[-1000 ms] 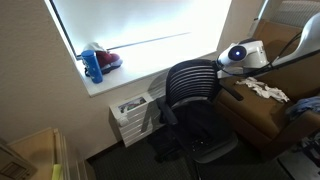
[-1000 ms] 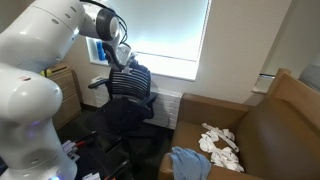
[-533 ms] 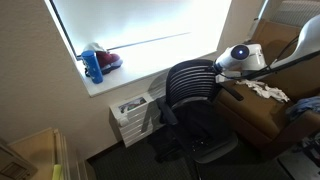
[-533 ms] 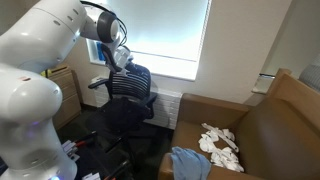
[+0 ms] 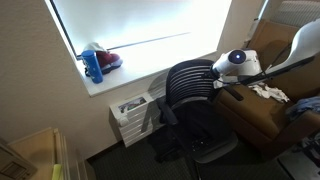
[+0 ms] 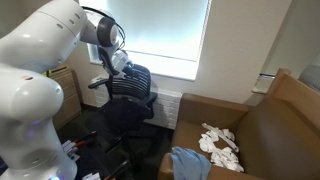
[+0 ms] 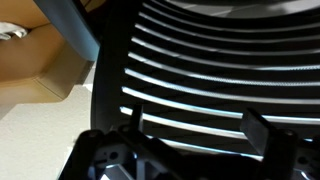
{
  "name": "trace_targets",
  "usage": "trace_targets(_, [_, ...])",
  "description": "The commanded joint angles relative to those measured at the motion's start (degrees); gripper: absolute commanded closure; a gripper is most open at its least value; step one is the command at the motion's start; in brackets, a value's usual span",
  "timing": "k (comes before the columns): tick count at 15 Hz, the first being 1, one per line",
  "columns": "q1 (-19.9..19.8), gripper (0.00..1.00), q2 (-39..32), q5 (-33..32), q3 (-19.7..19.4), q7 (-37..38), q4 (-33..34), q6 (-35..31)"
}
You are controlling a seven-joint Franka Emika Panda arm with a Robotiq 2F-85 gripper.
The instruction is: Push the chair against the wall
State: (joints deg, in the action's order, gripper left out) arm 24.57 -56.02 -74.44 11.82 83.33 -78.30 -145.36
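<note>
I've eased the arm in: fingers [image 7: 256, 128] apart, chair [image 5: 190, 85] back just ahead, wall [image 5: 30, 85] not reached.

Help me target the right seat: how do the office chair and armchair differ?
The office chair is black with a slatted back; the armchair is brown, upholstered. The office chair stands on a pedestal base; the armchair is wider. White cloths lie on the armchair; none show on the office chair. Both stand near the window.
</note>
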Motion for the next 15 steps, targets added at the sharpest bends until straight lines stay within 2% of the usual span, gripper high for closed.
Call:
trace_targets(1, [4.5,0.0,-2.7,-10.9,-5.8,14.0,5.3,-2.6])
trace_targets(5, [6.9,0.0,-6.8,-19.1,-9.2,23.0,10.2,-0.7])
trace_targets(8, [7.1,0.0,-10.7,-21.1,-11.2,25.7,14.2,0.6])
trace_targets(15, [7.7,0.0,-18.7,-25.4,-17.9,37.7,25.3,11.8])
